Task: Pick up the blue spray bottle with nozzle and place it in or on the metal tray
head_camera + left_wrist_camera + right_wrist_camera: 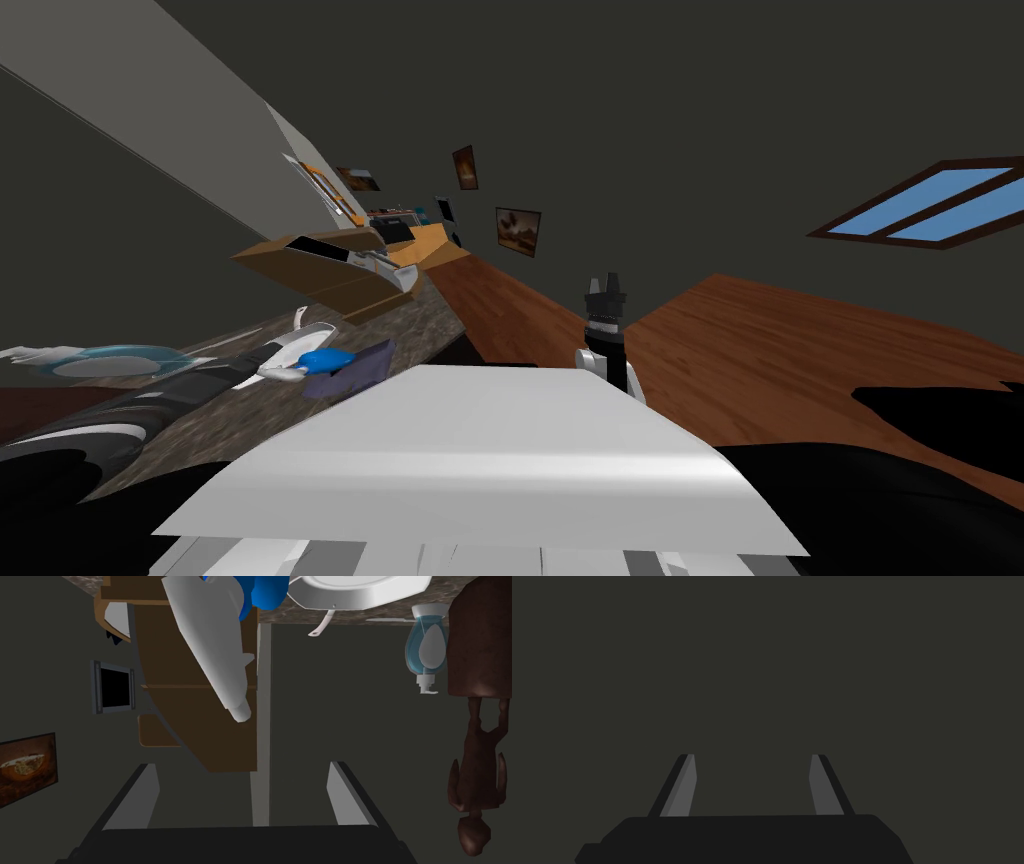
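1. Left end effector (242, 766) is hovering with its blades spread and nothing between them. It is pointing toward the spray bottle (212, 646), which is sitting beyond the fingertips on the stone-patterned bench (440, 315), with its blue body at the surface and its white nozzle part slanting away.
2. Right end effector (752, 756) is hanging raised off to the side, also spread and empty.
3. From the head view, the bottle's blue part is showing right against the edge of the grey-purple tray (365, 365). Whether it is touching the tray, I cannot tell.
4. Risks, as I am judging them:
   - The white part is tapering and slanted, so thin blades closing on it could be slipping off or tipping the bottle.
   - A white dish (360, 588) is lying just beside the bottle, so a wide approach could be nudging it.
   - A brown box (200, 726) is standing close behind the bottle, limiting how far the reach can go.
   - A soap dispenser (425, 651) and a brown figurine (477, 701) are sitting farther along, so they are looking less exposed.
5. Counting:
   - one spray bottle
   - one tray
   - one dish
   - one box
   - one soap dispenser
   - one figurine
   - two end effectors
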{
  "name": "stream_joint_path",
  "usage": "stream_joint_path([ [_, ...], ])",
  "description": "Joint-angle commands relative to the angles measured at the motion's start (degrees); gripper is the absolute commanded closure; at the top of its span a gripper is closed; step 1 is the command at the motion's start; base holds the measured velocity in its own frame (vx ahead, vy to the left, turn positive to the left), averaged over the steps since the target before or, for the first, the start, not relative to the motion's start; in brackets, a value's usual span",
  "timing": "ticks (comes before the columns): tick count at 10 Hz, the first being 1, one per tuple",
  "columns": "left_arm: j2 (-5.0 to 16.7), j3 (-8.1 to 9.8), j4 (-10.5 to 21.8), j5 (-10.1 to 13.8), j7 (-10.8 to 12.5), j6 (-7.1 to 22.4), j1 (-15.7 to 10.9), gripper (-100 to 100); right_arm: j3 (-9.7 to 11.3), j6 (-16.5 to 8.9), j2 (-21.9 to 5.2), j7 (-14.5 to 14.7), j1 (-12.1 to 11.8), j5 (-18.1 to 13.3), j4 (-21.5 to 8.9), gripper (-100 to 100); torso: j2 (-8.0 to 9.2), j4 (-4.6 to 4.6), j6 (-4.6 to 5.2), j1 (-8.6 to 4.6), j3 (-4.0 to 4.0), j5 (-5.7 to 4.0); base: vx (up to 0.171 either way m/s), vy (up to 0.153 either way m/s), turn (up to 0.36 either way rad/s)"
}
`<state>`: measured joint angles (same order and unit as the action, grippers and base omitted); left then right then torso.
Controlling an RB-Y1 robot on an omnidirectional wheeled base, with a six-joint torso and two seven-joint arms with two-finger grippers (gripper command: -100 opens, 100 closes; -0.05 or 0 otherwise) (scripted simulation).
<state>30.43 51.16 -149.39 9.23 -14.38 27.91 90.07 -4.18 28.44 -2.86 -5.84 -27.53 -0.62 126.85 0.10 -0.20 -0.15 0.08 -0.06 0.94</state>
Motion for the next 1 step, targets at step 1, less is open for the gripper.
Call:
stream_joint_path([
  [1,0.0,0.00,0.0,0.0,0.0,0.0,0.0,0,0.0,0.0,0.0,0.0,0.0,0.0,0.0,0,0.00,0.00,0.00,0.00,0.00,0.00,0.000,0.000,0.000],
])
